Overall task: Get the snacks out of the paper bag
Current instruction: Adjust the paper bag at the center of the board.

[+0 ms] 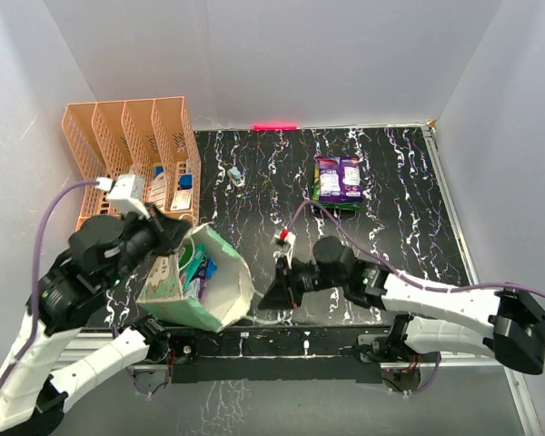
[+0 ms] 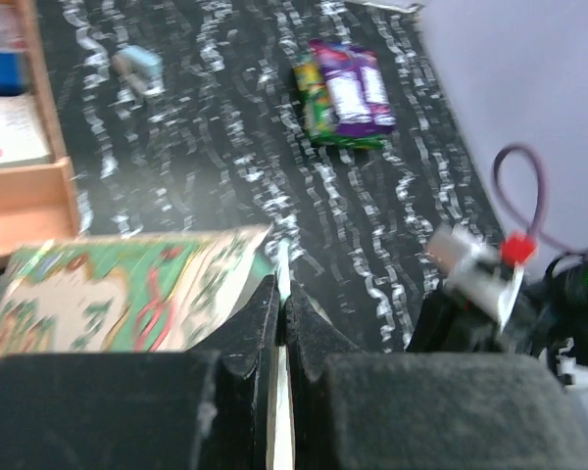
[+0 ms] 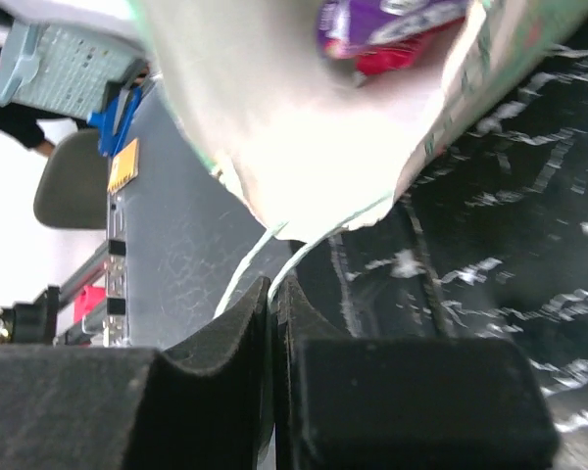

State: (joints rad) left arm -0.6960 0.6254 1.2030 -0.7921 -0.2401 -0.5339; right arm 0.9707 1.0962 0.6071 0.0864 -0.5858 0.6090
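The paper bag [image 1: 213, 304] lies tipped over at the lower left of the top view, its mouth facing right. The left pincer [image 2: 279, 313] is clamped on a white string handle of the bag and holds the mouth up. Several snacks [image 1: 196, 268] sit inside, among them a purple packet [image 3: 392, 22] with a red one beside it, just within the mouth in the right wrist view. A purple and a green packet [image 1: 338, 179] lie stacked on the tabletop [image 1: 400, 182], upper centre.

The right pincer [image 3: 271, 294] sits at the bag's lower lip with its jaws pressed together. The other white string handle [image 3: 237, 289] runs right past their tips; whether it is pinched I cannot tell. No packet is in them.

The step in hand looks like fetching the next packet. To do it well, the right pincer would need to spread, go in low along the bag's floor and close on one packet's edge. The left should keep its clamp so the mouth does not collapse. The string could snag on the way in.

There is open room on the dark tabletop to the right of the bag and up towards the stacked packets. The orange file rack [image 1: 127, 145] crowds the upper left, and the near edge of the tabletop lies just below the bag.
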